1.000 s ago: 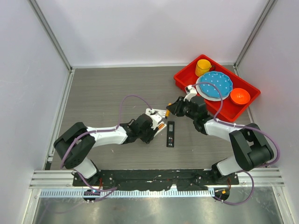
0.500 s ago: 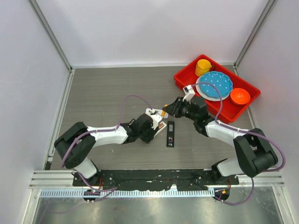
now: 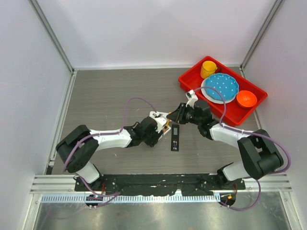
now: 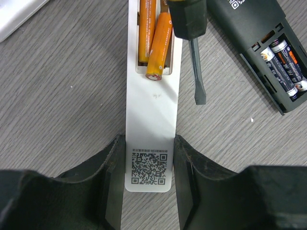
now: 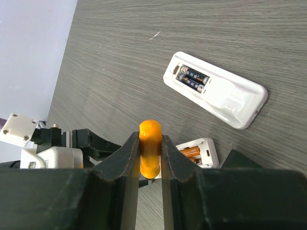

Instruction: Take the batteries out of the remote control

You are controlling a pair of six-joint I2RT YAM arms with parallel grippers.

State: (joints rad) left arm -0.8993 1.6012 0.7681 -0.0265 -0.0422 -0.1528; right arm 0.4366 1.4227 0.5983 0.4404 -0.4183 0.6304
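The screwdriver [image 4: 196, 72] has swung leftward to the orange batteries [image 4: 154, 43], which lie in the open compartment of the white remote [image 4: 151, 129]. The left gripper [image 4: 148, 146] clamps that remote on the table. The right gripper [image 5: 150, 146] pinches the screwdriver's handle.

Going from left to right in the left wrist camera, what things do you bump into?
white remote → screwdriver → black remote

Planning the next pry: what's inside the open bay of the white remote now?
Two orange batteries lie side by side in the white remote; one's near end rides over the bay's edge. The screwdriver covers part of the bay's far end.
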